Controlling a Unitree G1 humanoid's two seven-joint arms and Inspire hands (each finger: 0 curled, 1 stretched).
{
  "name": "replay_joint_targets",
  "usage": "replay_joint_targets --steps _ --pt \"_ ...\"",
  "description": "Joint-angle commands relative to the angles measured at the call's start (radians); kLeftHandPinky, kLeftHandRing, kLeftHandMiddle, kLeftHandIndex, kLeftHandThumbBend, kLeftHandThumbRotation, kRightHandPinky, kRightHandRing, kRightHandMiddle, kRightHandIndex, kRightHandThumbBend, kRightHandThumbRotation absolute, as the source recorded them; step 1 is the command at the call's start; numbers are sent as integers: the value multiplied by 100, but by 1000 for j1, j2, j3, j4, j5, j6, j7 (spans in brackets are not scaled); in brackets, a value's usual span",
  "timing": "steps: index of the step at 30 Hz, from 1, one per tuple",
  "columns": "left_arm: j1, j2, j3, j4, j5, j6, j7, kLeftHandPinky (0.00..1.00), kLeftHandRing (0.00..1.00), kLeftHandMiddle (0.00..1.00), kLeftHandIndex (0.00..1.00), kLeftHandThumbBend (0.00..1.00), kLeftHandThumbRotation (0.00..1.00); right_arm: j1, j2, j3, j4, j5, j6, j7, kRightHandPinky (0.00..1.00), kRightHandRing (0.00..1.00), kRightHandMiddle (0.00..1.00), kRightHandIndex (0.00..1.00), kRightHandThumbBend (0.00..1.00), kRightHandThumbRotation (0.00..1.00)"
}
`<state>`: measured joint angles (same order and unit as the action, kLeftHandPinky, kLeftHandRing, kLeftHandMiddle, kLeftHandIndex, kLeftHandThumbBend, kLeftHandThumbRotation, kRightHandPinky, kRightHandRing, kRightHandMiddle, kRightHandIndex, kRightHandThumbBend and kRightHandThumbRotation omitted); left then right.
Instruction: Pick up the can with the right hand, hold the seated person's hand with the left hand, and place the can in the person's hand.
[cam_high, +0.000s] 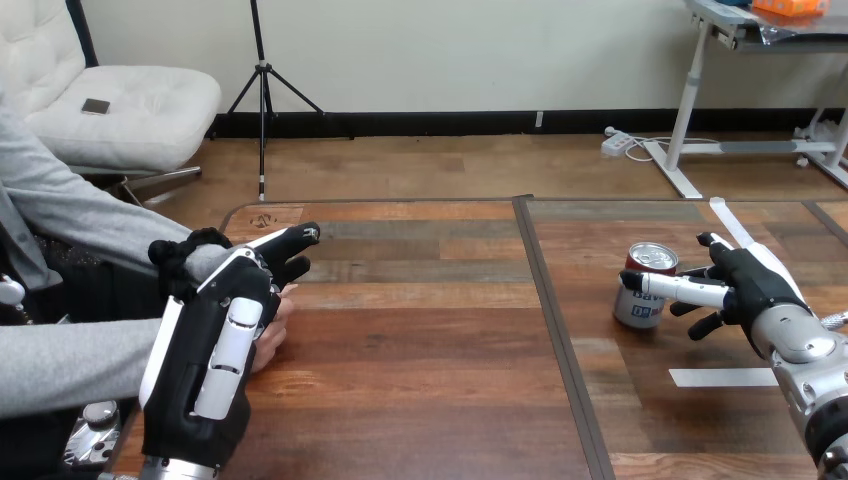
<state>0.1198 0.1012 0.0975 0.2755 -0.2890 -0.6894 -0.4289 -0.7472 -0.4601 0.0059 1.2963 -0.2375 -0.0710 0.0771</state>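
A silver can with a red top (643, 290) stands upright on the table's right half. My right hand (755, 285) is just to its right, partly closed. One straight finger (680, 289) lies across the can's near side and the other fingers are to its right. At the left edge my left hand (215, 350) shows its back, with its fingers (290, 242) stretched out and open. The person's hand (276, 325) rests on the table under and behind it, mostly hidden. I cannot tell whether the two touch.
A dark seam (550, 320) runs down the wooden table (420, 350) between its two halves. A strip of white tape (722, 377) lies near my right forearm and another (730, 220) at the far right. The person's grey sleeves enter from the left.
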Motion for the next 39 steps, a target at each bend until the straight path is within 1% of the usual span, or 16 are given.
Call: replay_joint_targets --steps 1,3,6,9,11,14,15,16,19,20,24,28,35,39 --pt "-27 -8 6 -32 -14 -27 -1 87 88 82 72 52 86 -54 20 10 -14 -1 -13 -10 41 65 75 100 100 38" --pt "-28 -9 6 -29 -15 -30 -3 86 88 82 72 51 86 -56 22 8 -14 1 -12 -11 41 65 76 100 100 38" --pt "-24 -8 4 -37 -14 -24 0 86 88 82 72 51 85 -57 24 6 -12 3 -13 -11 41 64 75 100 100 37" --pt "-20 -9 3 -46 -9 -17 6 86 88 82 72 51 86 -59 25 4 -11 5 -14 -9 43 67 78 100 100 36" --pt "-19 -9 3 -47 -7 -18 7 86 88 82 72 51 86 -61 26 4 -10 6 -11 -9 40 62 73 100 100 36" --pt "-27 -11 6 -26 -7 -41 3 86 88 82 72 50 86 -64 27 13 -9 -4 -10 -12 38 60 70 100 100 36" --pt "-26 -12 6 -28 -7 -38 4 86 88 82 72 49 86 -65 27 16 -10 -6 -11 -10 37 59 69 100 100 36" --pt "-25 -12 5 -31 -8 -34 5 86 88 82 72 49 86 -66 27 16 -10 -7 -13 -8 38 63 74 100 100 36" --pt "-22 -11 5 -35 -2 -31 11 86 88 82 72 50 87 -67 29 21 -11 -11 -14 -12 49 76 84 100 100 37" --pt "-22 -11 5 -36 0 -31 12 86 88 82 72 50 87 -67 30 22 -11 -12 -14 -14 56 82 89 100 100 37" --pt "-21 -6 4 -35 -1 -34 7 85 89 83 72 49 88 -75 34 38 -9 -29 2 -29 68 90 95 100 100 37" --pt "-20 -5 4 -37 -1 -33 8 85 89 83 72 49 88 -77 37 40 -9 -30 2 -33 79 96 99 99 100 37" --pt "-15 -2 4 -44 -4 -25 6 85 89 83 72 50 88 -84 45 38 -9 -24 11 -37 83 98 100 99 100 35" --pt "-14 -1 5 -42 -1 -31 7 82 88 83 72 48 88 -86 47 49 -9 -36 13 -48 84 99 100 98 100 33"
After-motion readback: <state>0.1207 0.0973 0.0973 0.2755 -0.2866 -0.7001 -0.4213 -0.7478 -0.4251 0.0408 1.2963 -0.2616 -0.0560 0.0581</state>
